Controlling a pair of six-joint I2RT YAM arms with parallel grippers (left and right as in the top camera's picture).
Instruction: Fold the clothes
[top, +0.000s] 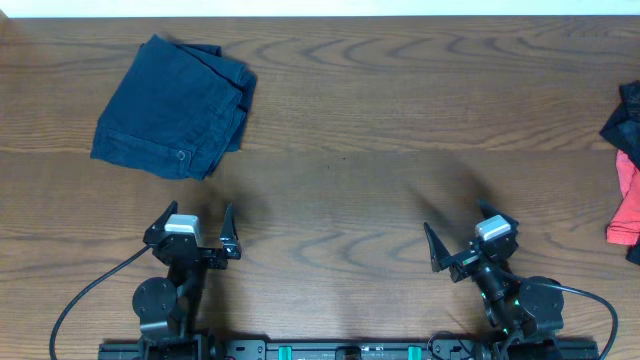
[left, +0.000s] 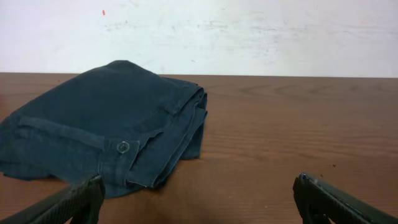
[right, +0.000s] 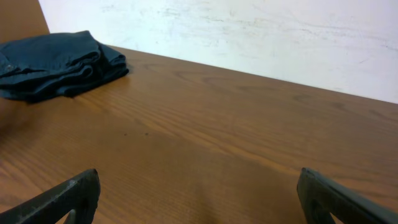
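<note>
Pink jersey (top: 625, 120), half out of view, should be soft and light: pinch its hem; left gripper (top: 197, 216) and right gripper (top: 457, 222) gape empty.

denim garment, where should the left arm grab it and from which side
Likely the waistband near the button of the denim garment: that thick edge faces the open left gripper, which points toward it. Come in low from the near side, along the table. Its right side is loose stacked folds, so a pinch there may catch only some layers.
</note>
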